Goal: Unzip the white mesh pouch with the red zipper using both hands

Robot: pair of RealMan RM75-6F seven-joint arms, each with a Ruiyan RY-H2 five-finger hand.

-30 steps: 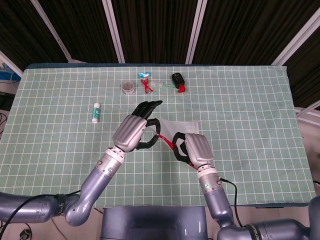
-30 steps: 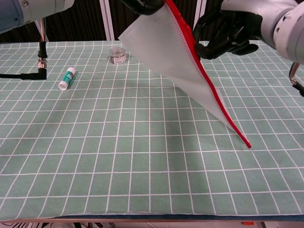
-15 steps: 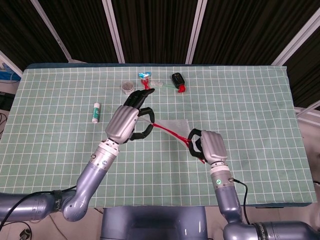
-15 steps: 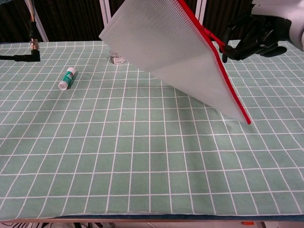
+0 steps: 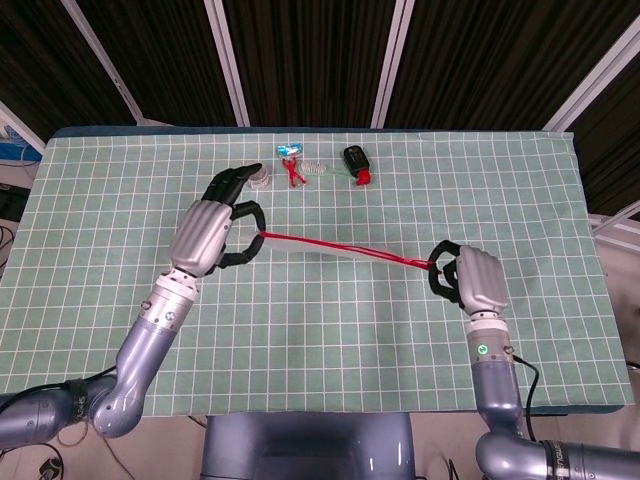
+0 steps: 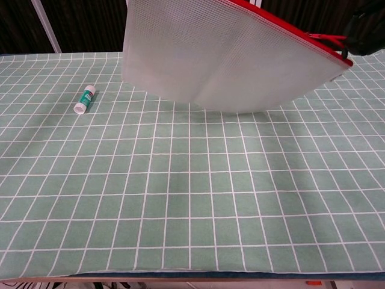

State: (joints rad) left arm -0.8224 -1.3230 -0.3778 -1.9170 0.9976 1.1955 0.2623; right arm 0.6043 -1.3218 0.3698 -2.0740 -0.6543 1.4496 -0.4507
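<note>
The white mesh pouch (image 6: 228, 60) hangs in the air above the table, stretched between both hands, its red zipper (image 5: 340, 248) running along the top edge. My left hand (image 5: 212, 230) holds the pouch's left end. At the right end my right hand (image 5: 470, 280) pinches the red zipper pull (image 6: 329, 40). In the chest view the pouch fills the upper middle; only a dark bit of the right hand (image 6: 367, 36) shows at the right edge, and the left hand is out of that frame.
A white glue stick (image 5: 193, 223) lies on the green gridded mat (image 5: 320, 330) at the left. At the back sit a small round tin (image 5: 260, 178), a red-and-blue trinket (image 5: 291, 165), a white spring (image 5: 318, 167) and a black key fob (image 5: 355, 159).
Both hands have drawn apart: the left went left and back, the right went right. The pouch swung from a steep slant to nearly level, and the pull travelled along the zipper to the right end.
</note>
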